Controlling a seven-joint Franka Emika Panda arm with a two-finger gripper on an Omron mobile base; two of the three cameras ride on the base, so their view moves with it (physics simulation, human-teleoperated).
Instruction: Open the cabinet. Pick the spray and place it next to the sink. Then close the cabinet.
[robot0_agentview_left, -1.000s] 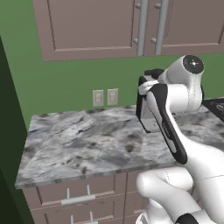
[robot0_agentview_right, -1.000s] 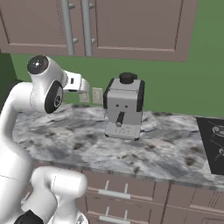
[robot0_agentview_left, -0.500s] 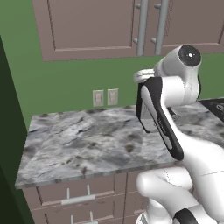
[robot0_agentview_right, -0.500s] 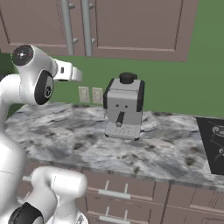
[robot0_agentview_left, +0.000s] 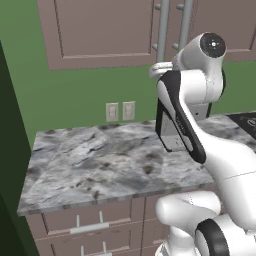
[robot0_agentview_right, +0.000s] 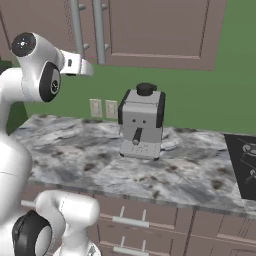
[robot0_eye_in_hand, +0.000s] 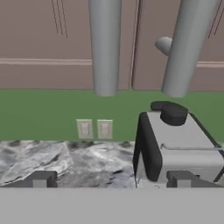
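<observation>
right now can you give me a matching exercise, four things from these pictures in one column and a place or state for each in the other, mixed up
Things:
1. cabinet
2. coffee machine
3. wall outlets
4. gripper

Places or states:
A. on the green wall above the counter
B. open, holding nothing
C. standing on the marbled counter
D. doors shut, up on the wall

Pairs: 1-D, 2-C, 3-A, 4-B
</observation>
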